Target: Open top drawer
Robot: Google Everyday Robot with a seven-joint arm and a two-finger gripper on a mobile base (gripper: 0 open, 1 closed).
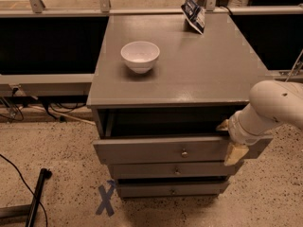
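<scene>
1. The gripper (229, 140) sits at the right end of the top drawer (142, 150), against the front panel's upper edge. It is open, not clamped.
2. The drawer is pulled partly out and runs leftward from the gripper, with its knob (183, 152) near the gripper's left.
3. Just below the gripper are two lower drawers (161, 170).
4. Up and to its left a white bowl (140, 56) stands on the cabinet top (199, 70). Well beyond the gripper is a dark packet (194, 14).

We see a flat grey wooden cabinet top (208, 70) bearing a round white ceramic bowl (140, 56). A dark blue-and-white packet (194, 14) stands behind-right of the bowl, and the gripper (229, 140) is front-right of it, below the top's edge.
</scene>
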